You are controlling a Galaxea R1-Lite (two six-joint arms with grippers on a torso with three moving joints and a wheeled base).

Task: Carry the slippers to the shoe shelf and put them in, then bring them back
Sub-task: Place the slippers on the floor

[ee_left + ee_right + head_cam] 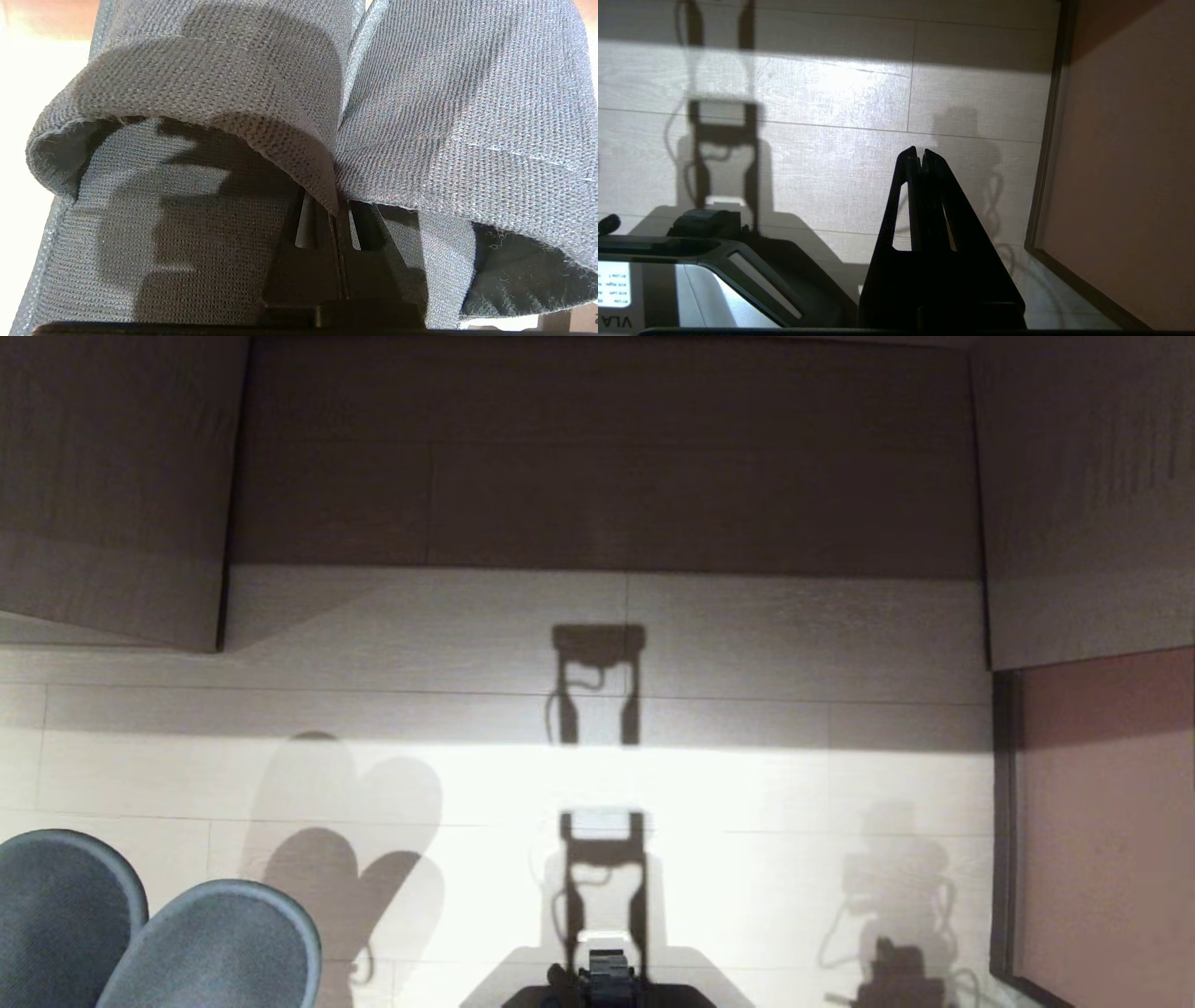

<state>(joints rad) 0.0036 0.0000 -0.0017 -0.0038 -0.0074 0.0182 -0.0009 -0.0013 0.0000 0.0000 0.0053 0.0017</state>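
The slippers (224, 943) hang at the lower left of the head view, toes up and side by side, above the pale floor. In the left wrist view, my left gripper (337, 205) is shut on them, pinching the inner edges of both uppers together; one slipper (210, 93) lies on one side of the fingers and the other (467, 116) on the opposite side. Straight ahead is a wide shaded stretch of floor between two wood-grain side panels. My right gripper (920, 154) is shut and empty over the floor.
A wood-grain side panel (112, 485) stands at the left and another (1083, 495) at the right. A pinkish board (1102, 821) with a dark frame runs along the right. My own base (607, 980) shows at the bottom middle. Pale floor (747, 784) lies before the shaded stretch.
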